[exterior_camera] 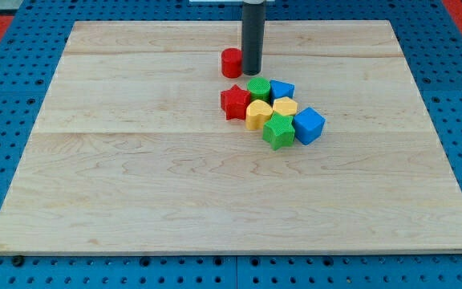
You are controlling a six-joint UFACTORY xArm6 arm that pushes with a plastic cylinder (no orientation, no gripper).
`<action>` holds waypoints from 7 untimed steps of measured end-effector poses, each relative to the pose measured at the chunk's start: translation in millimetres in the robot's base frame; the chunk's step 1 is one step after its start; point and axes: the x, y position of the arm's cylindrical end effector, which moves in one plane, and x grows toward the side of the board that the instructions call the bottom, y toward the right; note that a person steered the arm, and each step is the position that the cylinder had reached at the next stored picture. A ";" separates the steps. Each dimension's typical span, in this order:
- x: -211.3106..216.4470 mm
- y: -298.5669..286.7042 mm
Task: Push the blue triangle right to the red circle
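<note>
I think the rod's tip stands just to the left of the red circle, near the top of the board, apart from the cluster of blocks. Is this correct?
Not quite. In the camera view my tip stands just to the right of the red circle, not to its left. The rest holds: both are near the top of the board, apart from the cluster of blocks.

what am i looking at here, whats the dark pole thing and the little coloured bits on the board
One camera looks down at a wooden board on a blue pegboard. The dark pole is a robot arm's rod; it holds nothing, it only pushes. My tip sits just to the view's right of the red circle. Below them is a tight cluster: red star, green block, blue triangle, two yellow blocks, green star, blue cube.
</note>
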 end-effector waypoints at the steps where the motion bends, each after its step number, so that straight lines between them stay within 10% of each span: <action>1: -1.0 23.3; 4: -19.6 -62.9; 7: 10.6 187.8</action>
